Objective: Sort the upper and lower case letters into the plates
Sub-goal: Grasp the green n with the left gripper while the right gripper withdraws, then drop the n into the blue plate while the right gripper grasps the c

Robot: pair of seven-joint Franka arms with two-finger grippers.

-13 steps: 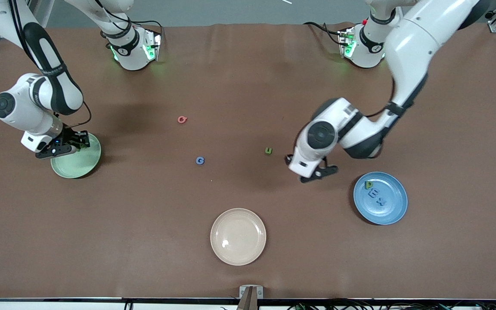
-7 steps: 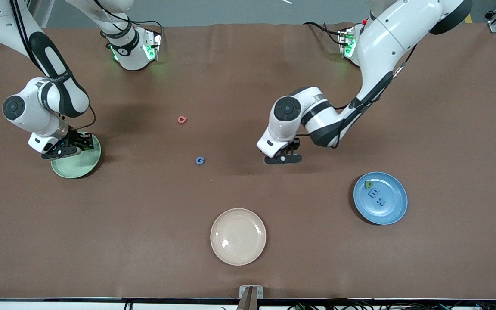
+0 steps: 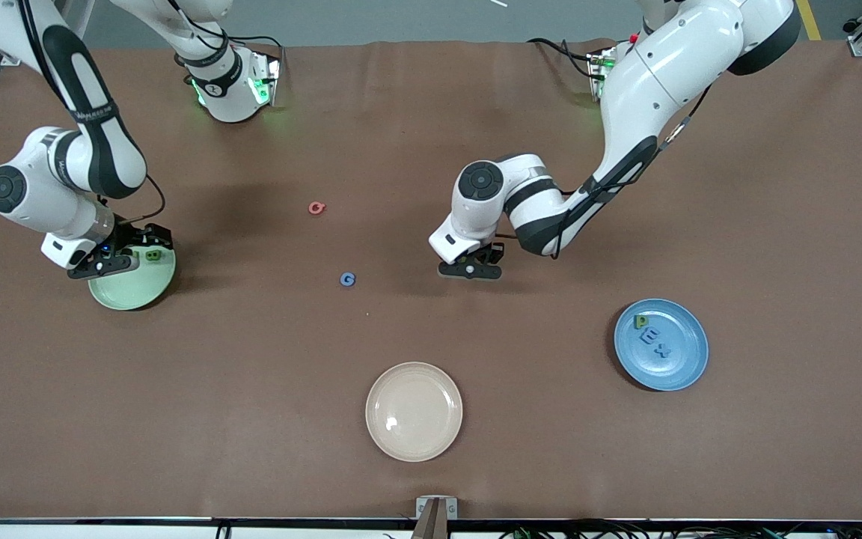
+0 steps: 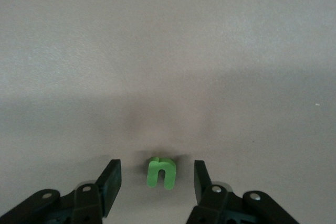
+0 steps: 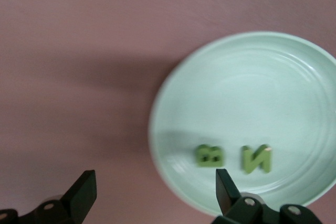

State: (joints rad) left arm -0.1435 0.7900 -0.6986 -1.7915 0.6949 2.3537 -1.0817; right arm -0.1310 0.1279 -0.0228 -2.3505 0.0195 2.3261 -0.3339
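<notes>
The right gripper (image 3: 126, 258) hangs over the pale mint green round plate (image 3: 128, 292) with its fingers (image 5: 84, 190) spread and empty; its wrist view shows two small green block letters (image 5: 233, 157) lying in that plate. The left gripper (image 3: 470, 268) stands low over the brown worktop (image 3: 431, 150), fingers (image 4: 111, 179) parted. The small bright green letter (image 4: 160, 172) sits between the tips, untouched, centred for closing. Only the left wrist view shows it.

The left arm (image 3: 521, 202) hides the green letter (image 4: 160, 172) in the front view. The right gripper (image 3: 113, 258) covers part of the mint plate (image 3: 135, 288). The 3 letters in the blue plate (image 3: 682, 367) are too small to read surely.
</notes>
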